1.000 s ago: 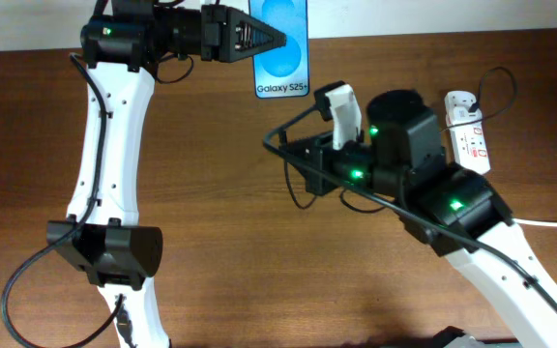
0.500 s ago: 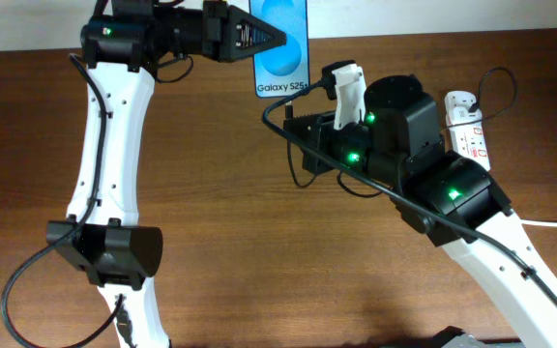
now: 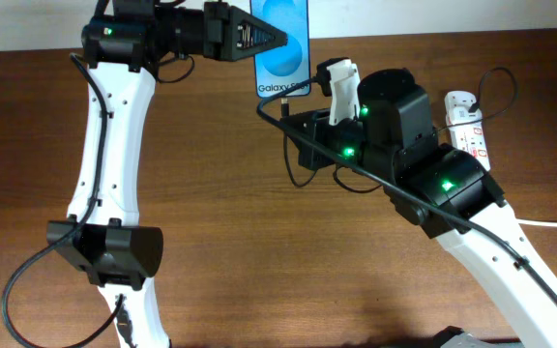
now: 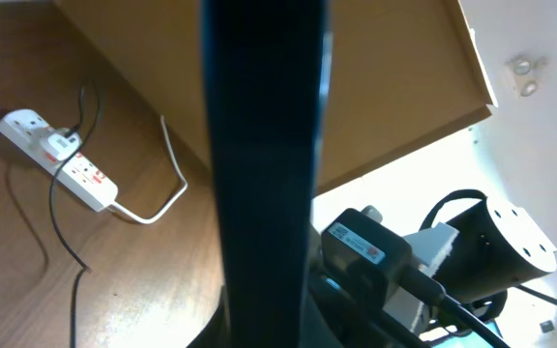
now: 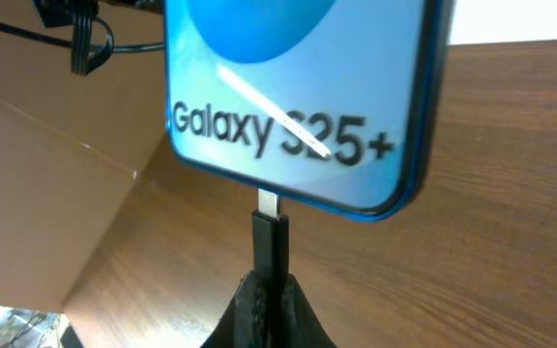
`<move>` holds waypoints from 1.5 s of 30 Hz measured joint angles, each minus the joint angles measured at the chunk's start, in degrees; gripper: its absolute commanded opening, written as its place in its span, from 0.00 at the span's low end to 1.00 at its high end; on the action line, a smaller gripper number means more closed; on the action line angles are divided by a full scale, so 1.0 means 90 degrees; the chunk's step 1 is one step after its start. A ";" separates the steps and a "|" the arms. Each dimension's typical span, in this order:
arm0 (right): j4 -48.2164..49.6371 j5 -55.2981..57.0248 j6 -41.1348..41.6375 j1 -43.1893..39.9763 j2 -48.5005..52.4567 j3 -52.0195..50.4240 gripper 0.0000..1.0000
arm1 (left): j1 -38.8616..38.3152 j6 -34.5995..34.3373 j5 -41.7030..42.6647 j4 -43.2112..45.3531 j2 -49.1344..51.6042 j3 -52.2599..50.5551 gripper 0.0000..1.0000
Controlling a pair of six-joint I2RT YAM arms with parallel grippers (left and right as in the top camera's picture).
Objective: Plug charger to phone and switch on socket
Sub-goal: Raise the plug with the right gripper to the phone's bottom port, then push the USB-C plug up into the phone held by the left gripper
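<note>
My left gripper [image 3: 277, 39] is shut on the phone [image 3: 282, 48] and holds it above the table's far edge, blue screen up, "Galaxy" end toward my right arm. In the left wrist view the phone [image 4: 264, 164] is a dark edge-on bar. My right gripper [image 3: 290, 108] is shut on the charger plug [image 5: 270, 242]. The plug's metal tip touches the phone's bottom edge [image 5: 298, 106] in the right wrist view. The thin black cable [image 3: 303, 155] loops back under my right arm. The white socket [image 3: 467, 130] lies at the far right, but at the left in the left wrist view [image 4: 61, 159].
A thick white cord [image 3: 554, 224] runs from the socket off the right edge. A black plug and thin cable [image 3: 491, 92] sit in the socket. A pale wall edge [image 3: 433, 14] borders the table's far side.
My right gripper has moved forward with the charger plug, closing the gap to the phone's bottom end. The left arm and phone have held still.
</note>
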 measured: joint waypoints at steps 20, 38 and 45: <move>0.0027 -0.0015 0.0002 0.0000 0.0000 0.0000 0.04 | 0.0000 0.0126 -0.0097 0.0002 0.0000 0.0000 0.00; 0.0051 0.0007 0.0002 0.0000 0.0000 0.0000 0.04 | -0.0005 0.0158 0.0245 0.0002 0.0000 0.0000 0.00; 0.0010 -0.0092 -0.0002 0.0000 0.0000 0.0000 0.04 | -0.0005 0.0299 0.0204 0.0095 0.0000 0.0000 0.00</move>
